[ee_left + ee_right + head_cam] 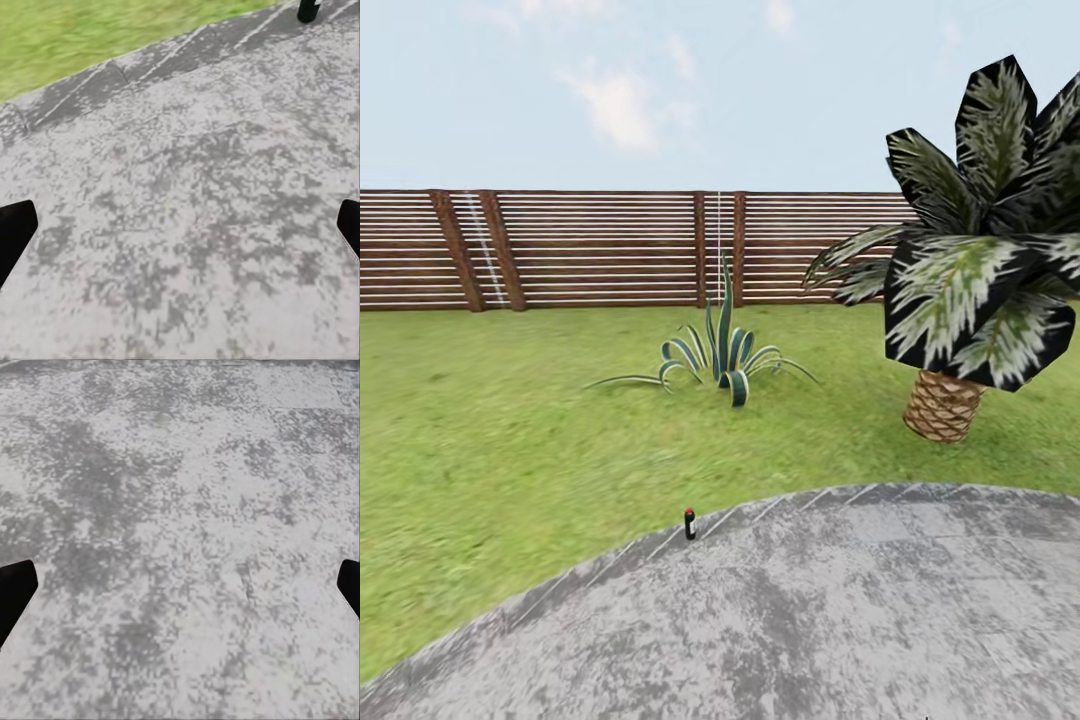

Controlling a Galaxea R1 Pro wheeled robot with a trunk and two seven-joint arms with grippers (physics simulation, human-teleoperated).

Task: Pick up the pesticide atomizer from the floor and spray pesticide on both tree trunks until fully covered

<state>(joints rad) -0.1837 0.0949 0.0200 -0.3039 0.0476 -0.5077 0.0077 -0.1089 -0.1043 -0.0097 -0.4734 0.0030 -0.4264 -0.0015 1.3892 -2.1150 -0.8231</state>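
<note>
The pesticide atomizer point(689, 523) stands upright at the curved edge of the grey paving point(840, 620), just below centre of the head view, grass point(510, 420) behind it. Best to roll closer and come down squarely, since so small a bottle would tip easily. Left tool point(180, 225) and right tool point(180, 585) are both spread wide over bare paving, holding nothing.

Before me a mottled grey stone paving point(840, 620) curves out into a wide green lawn point(490, 420). A brown slatted wooden fence point(590, 250) closes the far side under a pale, lightly clouded sky point(660, 90). A striped spiky plant point(720, 355) sits mid-lawn; a squat palm point(970, 270) stands at my right
</note>
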